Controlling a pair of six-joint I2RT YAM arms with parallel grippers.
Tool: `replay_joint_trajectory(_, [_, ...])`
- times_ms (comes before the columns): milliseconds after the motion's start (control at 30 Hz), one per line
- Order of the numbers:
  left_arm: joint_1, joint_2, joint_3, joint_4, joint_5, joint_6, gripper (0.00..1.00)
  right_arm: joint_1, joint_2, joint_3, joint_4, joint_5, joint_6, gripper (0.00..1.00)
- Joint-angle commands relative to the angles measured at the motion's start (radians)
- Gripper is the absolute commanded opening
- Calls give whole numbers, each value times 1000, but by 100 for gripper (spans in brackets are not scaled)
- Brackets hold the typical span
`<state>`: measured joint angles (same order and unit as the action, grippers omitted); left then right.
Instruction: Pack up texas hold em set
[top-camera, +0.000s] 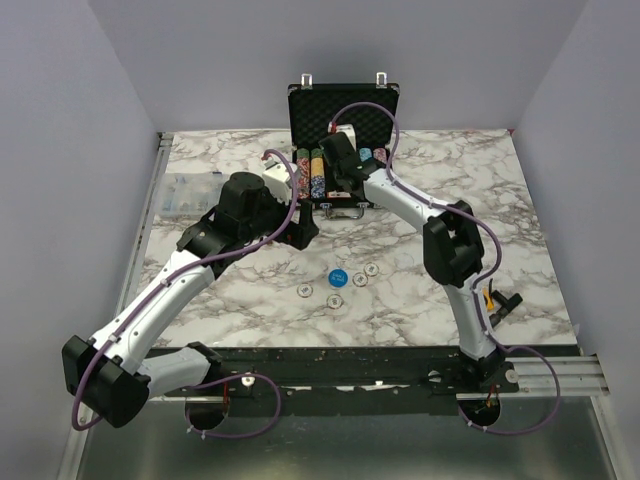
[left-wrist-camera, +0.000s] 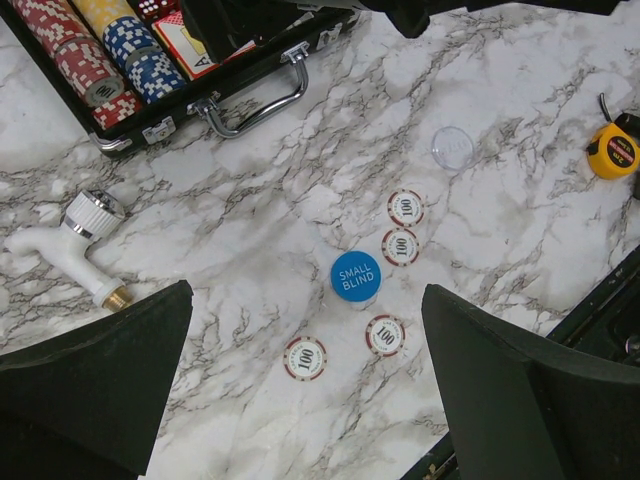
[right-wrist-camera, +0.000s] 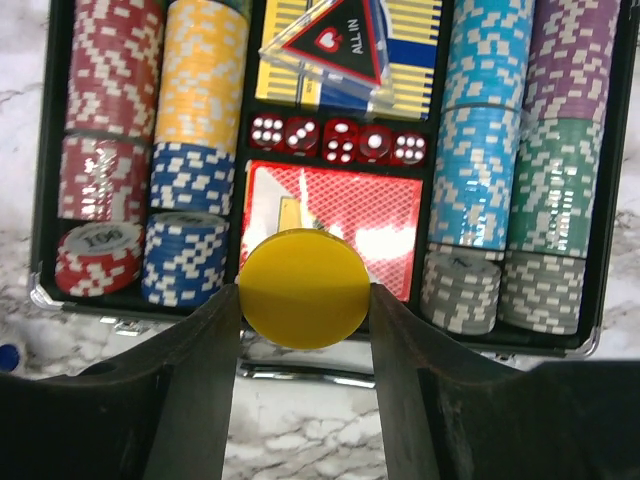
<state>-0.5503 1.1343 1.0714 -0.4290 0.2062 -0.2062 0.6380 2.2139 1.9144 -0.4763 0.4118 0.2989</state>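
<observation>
The right gripper (right-wrist-camera: 304, 300) pinches a yellow disc (right-wrist-camera: 304, 272) by its edges, poised just over the front of the open black briefcase (top-camera: 345, 105) at the far side of the marble table (top-camera: 500, 200), above the red card box (right-wrist-camera: 335, 205). Much of the set already sits in its foam slots: multicoloured chip rows (right-wrist-camera: 480, 150) on either side, five red dice (right-wrist-camera: 340, 140) in the centre channel, and a clear triangular "ALL IN" marker (right-wrist-camera: 338, 40) lying on a second, yellow-and-blue card box (right-wrist-camera: 415, 45). The left gripper (left-wrist-camera: 307, 290) hovers with its fingers spread wide and nothing between them, above the pieces lying loose on the marble in front of the case: a blue "SMALL BLIND" disc (left-wrist-camera: 356, 276), four "100" chips (left-wrist-camera: 400, 246) around it, and a clear round disc (left-wrist-camera: 452, 148) a little apart. A white plastic tap (left-wrist-camera: 80, 240) and a yellow tape measure (left-wrist-camera: 612, 152) lie off to the sides and appear to be no part of the set. By this reckoning the packing is past the middle: the yellow disc is not yet put down, six loose pieces wait outside the case, and the lid stands upright, not yet closed or latched.
</observation>
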Motion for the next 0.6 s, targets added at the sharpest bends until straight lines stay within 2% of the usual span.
replay_joint_trajectory(0, [-3, -31, 13, -4, -16, 10, 97, -26, 62, 75, -43, 18, -38, 51])
replay_joint_trajectory(467, [-6, -21, 12, 3, 30, -7, 97, -64, 158, 132, -76, 34, -69, 58])
replay_joint_trajectory(567, [-6, -15, 15, 2, 38, -9, 97, -64, 164, 133, -74, 37, -78, 63])
